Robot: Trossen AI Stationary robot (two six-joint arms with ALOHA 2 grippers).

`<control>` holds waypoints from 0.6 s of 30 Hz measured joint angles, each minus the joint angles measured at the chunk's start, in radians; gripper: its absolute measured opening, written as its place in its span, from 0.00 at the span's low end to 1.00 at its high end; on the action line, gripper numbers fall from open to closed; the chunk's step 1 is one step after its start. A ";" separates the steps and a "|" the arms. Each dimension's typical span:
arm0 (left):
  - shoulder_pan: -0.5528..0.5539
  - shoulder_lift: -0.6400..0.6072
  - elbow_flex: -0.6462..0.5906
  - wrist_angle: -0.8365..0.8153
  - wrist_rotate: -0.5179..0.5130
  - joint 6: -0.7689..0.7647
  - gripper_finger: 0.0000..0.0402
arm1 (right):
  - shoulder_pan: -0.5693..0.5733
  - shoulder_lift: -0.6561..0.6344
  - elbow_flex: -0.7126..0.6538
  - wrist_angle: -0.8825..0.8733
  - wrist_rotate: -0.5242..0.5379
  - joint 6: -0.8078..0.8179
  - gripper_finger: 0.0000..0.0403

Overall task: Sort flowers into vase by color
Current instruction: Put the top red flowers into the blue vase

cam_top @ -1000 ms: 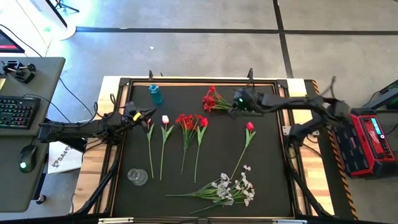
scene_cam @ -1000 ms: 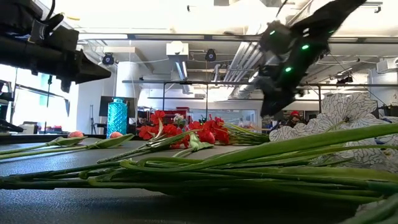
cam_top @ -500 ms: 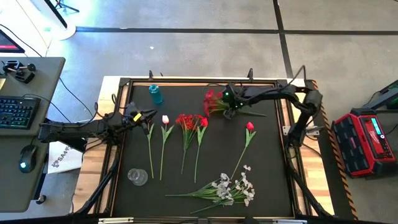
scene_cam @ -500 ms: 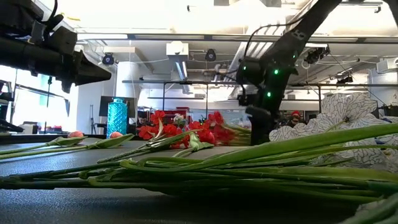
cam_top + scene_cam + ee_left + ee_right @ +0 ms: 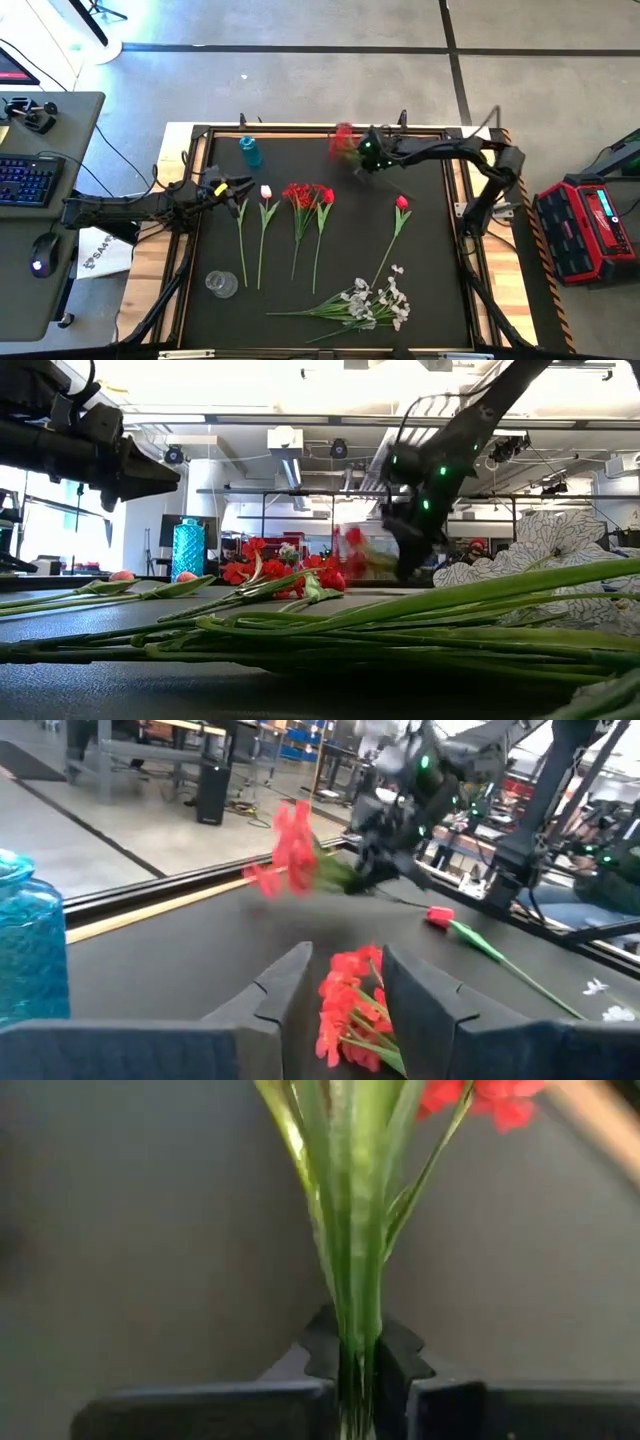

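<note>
In the high view the blue vase point(image 5: 250, 151) stands near the far left corner of the black table point(image 5: 430, 260), and everything else sits off from it: the right gripper point(image 5: 366, 152) is well to its right along the far edge, clenched on the stems of a red bunch point(image 5: 343, 140) whose blurred blooms lie between gripper and vase. Just in front of the vase, toward the near edge, the left gripper point(image 5: 232, 187) hovers at the left side of the table with its fingers apart, holding nothing. Beside it lie two pink tulips point(image 5: 265, 192), then a second red cluster point(image 5: 305, 196), and farther right a single red tulip point(image 5: 401, 203); the white spray point(image 5: 372, 303) lies well away from the vase at the near edge, and a clear glass vase point(image 5: 221, 285) stands near the front left corner. In the low view the blue vase point(image 5: 188, 548) shows at the back left, the red cluster point(image 5: 270, 572) lying just to its right, and beyond that the right gripper point(image 5: 405, 550) hangs above the table with the blurred red bunch point(image 5: 348, 555) on its vase side. The left wrist view shows the left fingers point(image 5: 285, 985) spread over the red cluster point(image 5: 345, 1000), the blue vase point(image 5: 30, 945) close at one side, and the right gripper point(image 5: 375, 860) farther off carrying its red bunch point(image 5: 292, 845) off the table. In the right wrist view the fingers point(image 5: 395, 1365) pinch green stems point(image 5: 355, 1230) tightly, red blooms point(image 5: 480, 1100) at their far end.
</note>
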 joint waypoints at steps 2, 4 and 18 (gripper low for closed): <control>0.000 0.005 0.000 0.011 0.003 0.000 0.29 | 0.001 -0.038 0.000 0.027 -0.002 0.020 0.06; 0.000 0.011 0.000 0.023 0.011 0.000 0.31 | 0.006 -0.075 0.000 0.066 -0.002 0.037 0.03; -0.001 0.144 0.000 0.319 0.192 0.083 0.53 | 0.187 -0.141 0.002 0.776 -0.180 0.000 0.00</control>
